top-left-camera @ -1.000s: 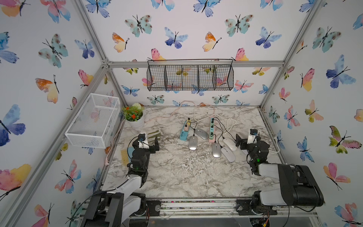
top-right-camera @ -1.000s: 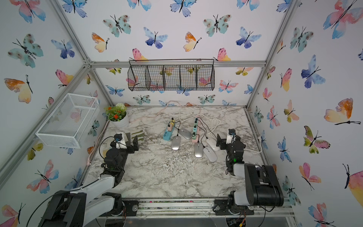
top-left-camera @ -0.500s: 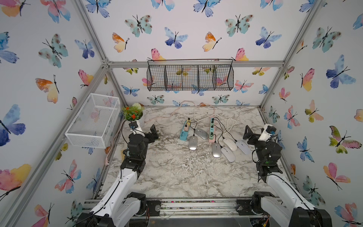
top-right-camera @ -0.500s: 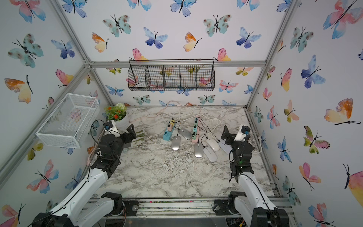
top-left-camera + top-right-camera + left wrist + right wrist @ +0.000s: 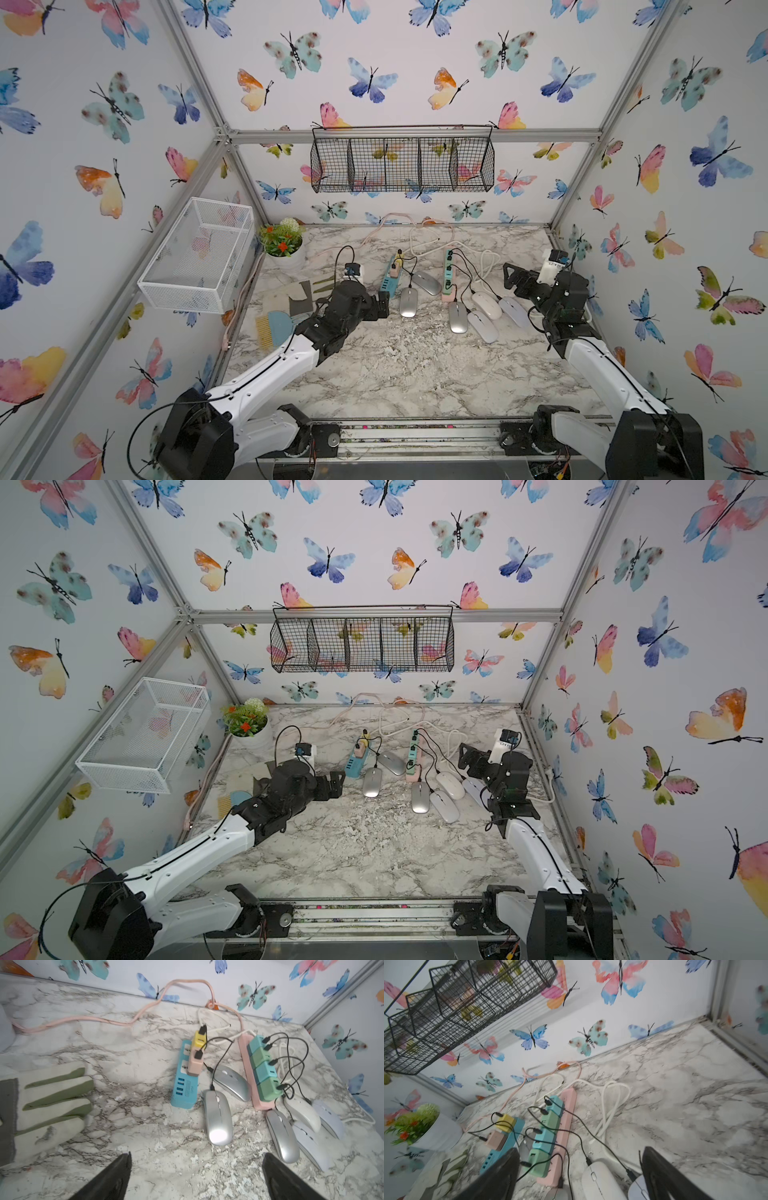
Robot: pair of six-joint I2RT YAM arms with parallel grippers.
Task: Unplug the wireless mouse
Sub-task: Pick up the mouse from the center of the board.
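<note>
We see a white-and-grey marble-patterned tabletop (image 5: 415,374). In its far left corner stands a white pot of green leaves and red flowers (image 5: 286,251). Along the left edge lie a grey cloth square (image 5: 300,301), a pale glove with green stripes (image 5: 52,1103) and a blue brush with tan bristles (image 5: 272,328). In the middle, a blue power strip (image 5: 386,286) and a pink power strip (image 5: 448,296) lie side by side. Three silver mice (image 5: 408,302) and three white mice (image 5: 486,304) sit just near and right of them. A pink cable (image 5: 380,220) and a white cable (image 5: 484,259) loop towards the far edge.
</note>
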